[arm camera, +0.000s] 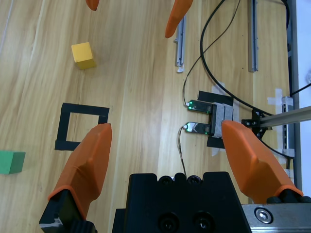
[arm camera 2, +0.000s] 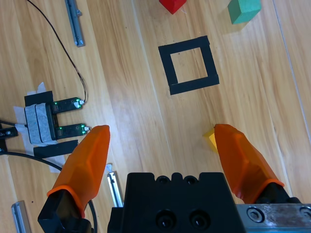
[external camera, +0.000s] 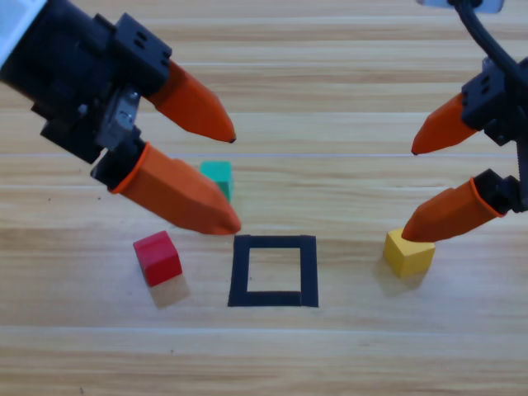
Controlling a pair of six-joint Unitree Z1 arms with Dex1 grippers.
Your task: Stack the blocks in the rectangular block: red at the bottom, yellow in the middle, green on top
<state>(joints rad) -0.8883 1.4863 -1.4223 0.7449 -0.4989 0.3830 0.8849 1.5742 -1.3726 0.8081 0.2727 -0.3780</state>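
Note:
The red cube (external camera: 157, 257) lies left of the black tape square (external camera: 241, 271), and the yellow cube (external camera: 407, 253) lies to its right. The green cube (external camera: 219, 176) sits behind the square, partly hidden by a jaw of my left gripper (external camera: 235, 181). That gripper is open, empty and above the green cube. My right gripper (external camera: 409, 194) is also open and empty, its nearer jaw tip over the yellow cube's back edge. The left wrist view shows the yellow cube (arm camera: 83, 55), the square (arm camera: 62, 128) and the green cube (arm camera: 10, 162). In the right wrist view the yellow cube (arm camera 2: 211, 137) peeks out beside a jaw.
Bare wood shows inside the tape square. Off the work area the wrist views show cables, metal rails and a taped-down sensor mount (arm camera: 214, 121), seen as sensor mount (arm camera 2: 43, 119) from the right wrist.

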